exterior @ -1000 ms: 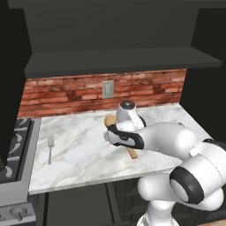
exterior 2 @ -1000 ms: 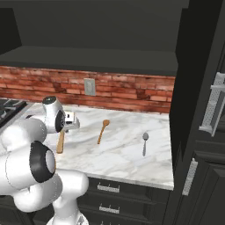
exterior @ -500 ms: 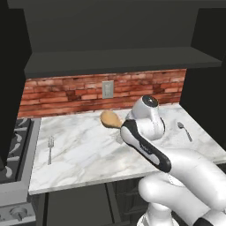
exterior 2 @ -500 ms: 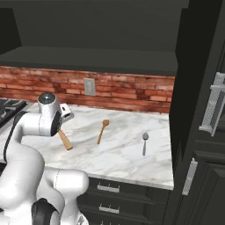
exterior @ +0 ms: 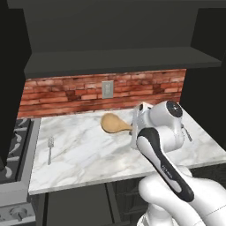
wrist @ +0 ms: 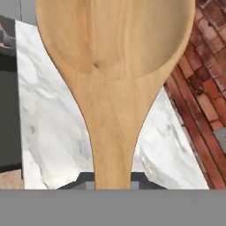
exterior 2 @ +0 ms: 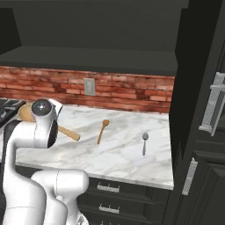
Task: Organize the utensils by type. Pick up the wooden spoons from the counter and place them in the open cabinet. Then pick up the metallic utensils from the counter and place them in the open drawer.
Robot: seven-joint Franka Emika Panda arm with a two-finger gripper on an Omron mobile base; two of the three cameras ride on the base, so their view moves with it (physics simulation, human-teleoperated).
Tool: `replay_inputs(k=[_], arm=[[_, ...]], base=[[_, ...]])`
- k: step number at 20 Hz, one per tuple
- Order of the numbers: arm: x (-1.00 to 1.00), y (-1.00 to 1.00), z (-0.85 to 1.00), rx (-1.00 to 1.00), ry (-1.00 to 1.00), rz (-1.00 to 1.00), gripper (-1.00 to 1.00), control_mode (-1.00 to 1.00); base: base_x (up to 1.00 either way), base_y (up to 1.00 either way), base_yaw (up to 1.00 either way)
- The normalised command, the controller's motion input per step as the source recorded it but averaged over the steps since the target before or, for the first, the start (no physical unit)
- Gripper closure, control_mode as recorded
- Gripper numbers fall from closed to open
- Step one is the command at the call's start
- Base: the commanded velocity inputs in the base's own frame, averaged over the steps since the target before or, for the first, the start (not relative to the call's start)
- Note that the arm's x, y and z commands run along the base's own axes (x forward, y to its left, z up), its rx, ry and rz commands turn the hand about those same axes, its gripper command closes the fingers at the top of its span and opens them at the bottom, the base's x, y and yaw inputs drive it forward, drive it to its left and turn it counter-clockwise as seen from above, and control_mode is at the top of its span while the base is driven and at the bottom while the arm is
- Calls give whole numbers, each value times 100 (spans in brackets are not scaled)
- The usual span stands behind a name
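Observation:
My gripper (exterior: 134, 129) is shut on the handle of the larger light-tan wooden spoon (exterior: 113, 123), held above the counter (exterior: 92, 156) with its round bowl toward the stove side. The hand view has that spoon (wrist: 114, 66) close up, rising between my gripper (wrist: 113, 181) fingers over the marble (wrist: 48, 123). The smaller orange-brown wooden spoon (exterior 2: 102, 130) lies mid-counter (exterior 2: 123, 156). A metal spoon (exterior 2: 144, 143) lies to its right, and a fork (exterior: 50, 148) lies near the stove. The open cabinet (exterior: 119, 59) spans above. The open drawer is below the counter's left part, near the stove.
A dark stove top (exterior: 12, 148) borders the counter's left end. A red brick wall with an outlet (exterior: 107, 89) backs it. Tall dark cupboards (exterior 2: 206, 132) with silver handles stand at the right, and closed drawers (exterior 2: 105, 189) sit under the counter.
The large wooden spoon has come up off the counter in my gripper. The hand has turned, so the spoon's bowl now points left toward the stove. The other utensils lie unmoved.

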Motion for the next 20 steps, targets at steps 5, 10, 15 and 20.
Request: replay_inputs(k=[5, 10, 15, 20], arm=[[-20, -3, 82, -20, -17, 35, 100, -100], [-3, 0, 80, -25, -31, 22, 100, -100], [0, 0, 84, -21, -43, 16, 100, -100], [13, 0, 84, -17, -32, 5, 100, -100]], base=[[0, 0, 0], [0, 0, 0], [0, 0, 0], [0, 0, 0]])
